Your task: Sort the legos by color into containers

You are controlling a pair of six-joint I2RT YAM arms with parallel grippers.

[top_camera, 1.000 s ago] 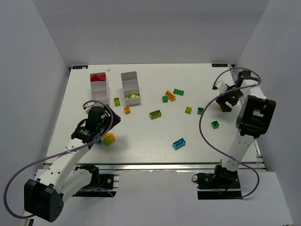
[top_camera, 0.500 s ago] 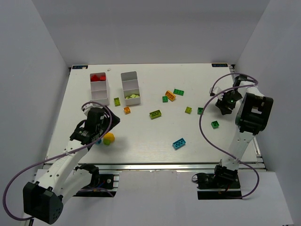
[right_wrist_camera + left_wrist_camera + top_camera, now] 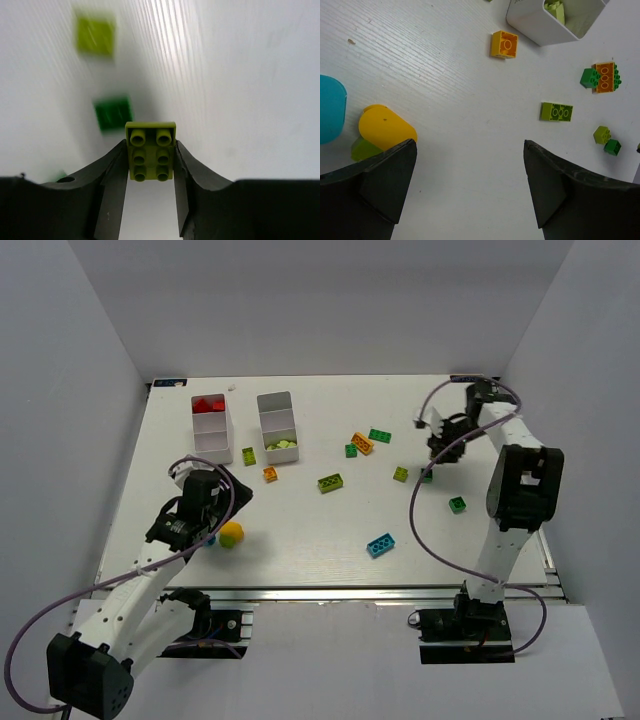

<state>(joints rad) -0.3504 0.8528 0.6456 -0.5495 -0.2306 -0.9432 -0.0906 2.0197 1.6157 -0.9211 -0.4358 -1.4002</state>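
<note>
Robotics lab test cell: a left arm (image 3: 150, 570) and a right arm (image 3: 515, 500), both white and black, stand mounted at the near edge of a white table (image 3: 300, 530), beside an aluminium rail (image 3: 330, 592). Plain white panels (image 3: 70, 390) wall the table in on three sides. Purple cables (image 3: 411, 505) loop from the arms. Small coloured legos (image 3: 330, 482) lie scattered near two white divided trays (image 3: 211, 425), a staged bench setup.

Trays (image 3: 211, 426): 2, w/ 3 compts each. Loose on bench (image 3: 300, 530): dk green bricks (image 3: 457, 504) ×4, lime (image 3: 330, 482) ×3, orange (image 3: 362, 443) ×2, cyan (image 3: 380, 544) ×1. Yellow rounded pc (image 3: 231, 534): 1. Held lime brick (image 3: 151, 151) in right gripper (image 3: 150, 147): 1.
</note>
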